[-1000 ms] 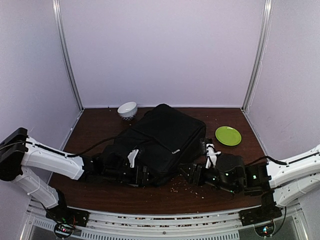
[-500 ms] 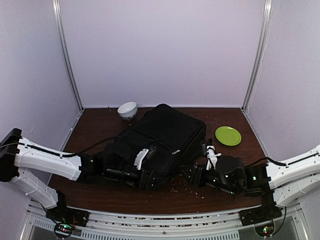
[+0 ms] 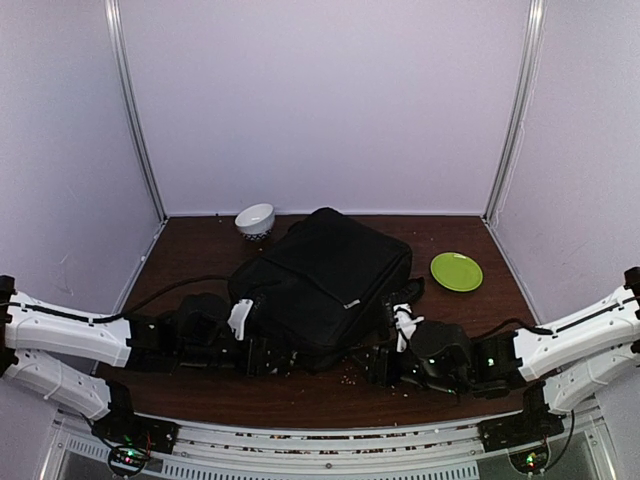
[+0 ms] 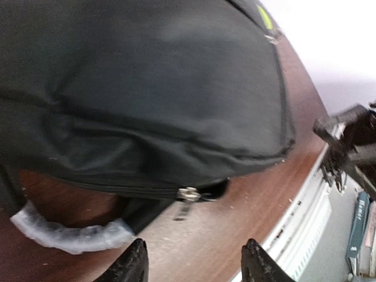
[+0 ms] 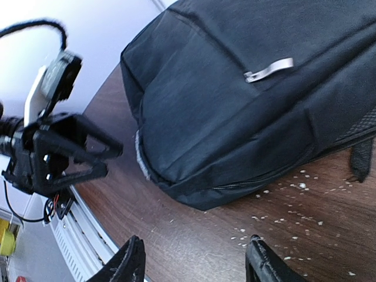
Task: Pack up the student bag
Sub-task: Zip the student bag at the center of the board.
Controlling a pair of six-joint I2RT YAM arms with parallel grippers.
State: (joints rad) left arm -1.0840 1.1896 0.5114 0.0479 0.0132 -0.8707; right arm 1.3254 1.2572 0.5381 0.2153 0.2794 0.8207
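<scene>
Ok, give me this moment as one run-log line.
student bag: lying on table | left gripper: open, empty, facing zip pull | right gripper: open, empty, beside bag

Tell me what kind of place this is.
Likely a robot lab test booth: plain pale walls box in a brown table, with left arm and right arm mounted at its near edge.

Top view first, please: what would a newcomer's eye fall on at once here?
The big black student bag lying mid-table dominates. At its near edge the left gripper and right gripper sit open, empty. A green plate sits to its right, a white bowl behind.
</scene>
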